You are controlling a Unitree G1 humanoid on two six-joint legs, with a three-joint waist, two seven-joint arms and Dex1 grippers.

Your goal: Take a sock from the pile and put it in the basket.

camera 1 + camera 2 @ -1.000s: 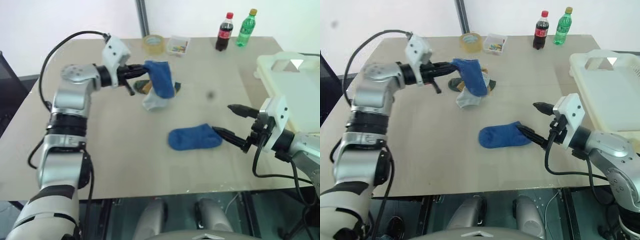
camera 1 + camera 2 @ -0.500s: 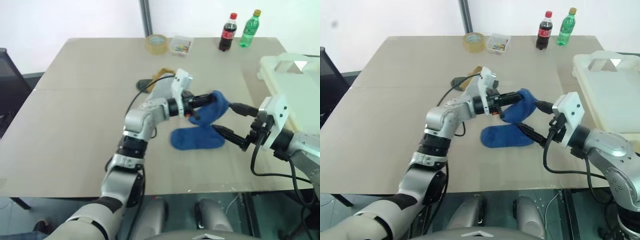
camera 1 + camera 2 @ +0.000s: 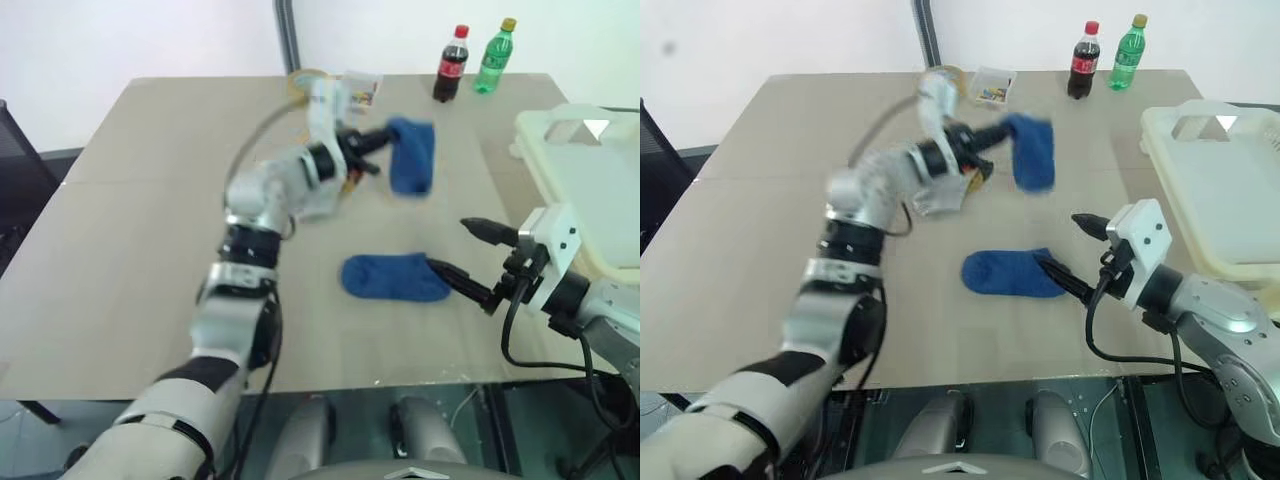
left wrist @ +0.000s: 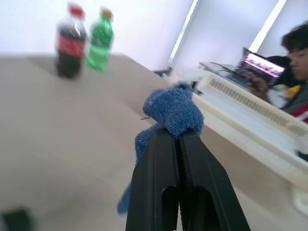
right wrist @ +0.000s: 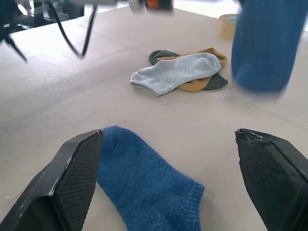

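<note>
My left gripper (image 3: 374, 141) is shut on a blue sock (image 3: 410, 155) and holds it in the air over the far middle of the table. In the left wrist view its fingers (image 4: 161, 159) pinch the sock's (image 4: 172, 111) upper edge. The pile (image 5: 185, 73), a light grey sock over mustard and dark green ones, lies on the table to the left of the hanging sock. A second blue sock (image 3: 393, 277) lies flat near the front. My right gripper (image 3: 463, 252) stands open just to the right of it. The cream basket (image 3: 545, 128) stands at the right edge.
A cola bottle (image 3: 451, 63) and a green bottle (image 3: 494, 55) stand at the far edge. A tape roll (image 5: 224, 26) and a small clear box (image 3: 363, 86) sit far back near the middle. Beyond the basket (image 4: 250, 115) a person (image 4: 294, 53) sits at a laptop (image 4: 260, 65).
My left gripper has carried the blue sock from above the pile to the right, and it now hangs at about the same height. The right gripper has stayed open beside the flat sock.
</note>
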